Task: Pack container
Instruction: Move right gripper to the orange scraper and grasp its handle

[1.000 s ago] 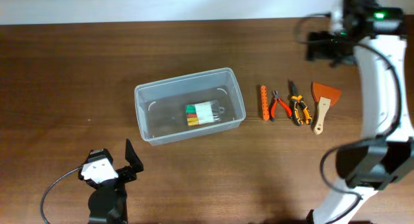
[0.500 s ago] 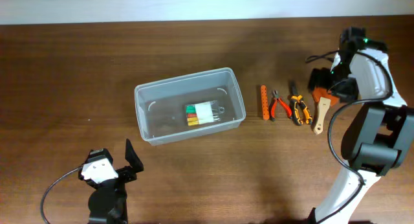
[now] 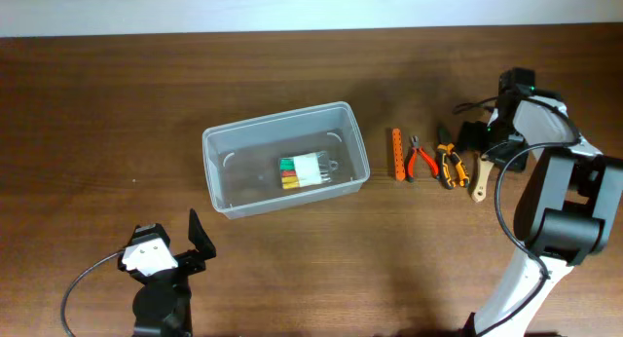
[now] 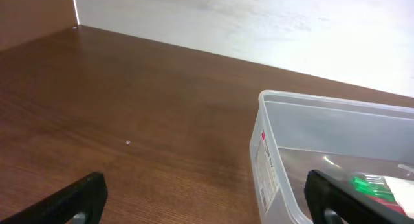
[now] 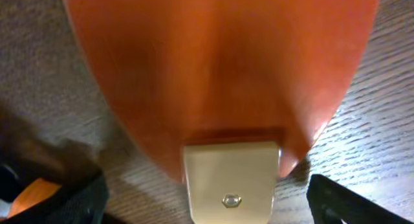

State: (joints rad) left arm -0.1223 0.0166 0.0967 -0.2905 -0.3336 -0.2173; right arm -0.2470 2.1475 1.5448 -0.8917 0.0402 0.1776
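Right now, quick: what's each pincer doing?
Left pincer: open, empty.
Right pincer: open, over the scraper, not gripping it.

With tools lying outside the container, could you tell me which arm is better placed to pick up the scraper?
Right. The right gripper, open, hovers directly over the scraper, straddling it; the left gripper sits on the near side of the container, far from the scraper.

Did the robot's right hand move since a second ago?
Yes. The right gripper came down from high above the orange scraper to right above its blade. The scraper itself has not shifted.
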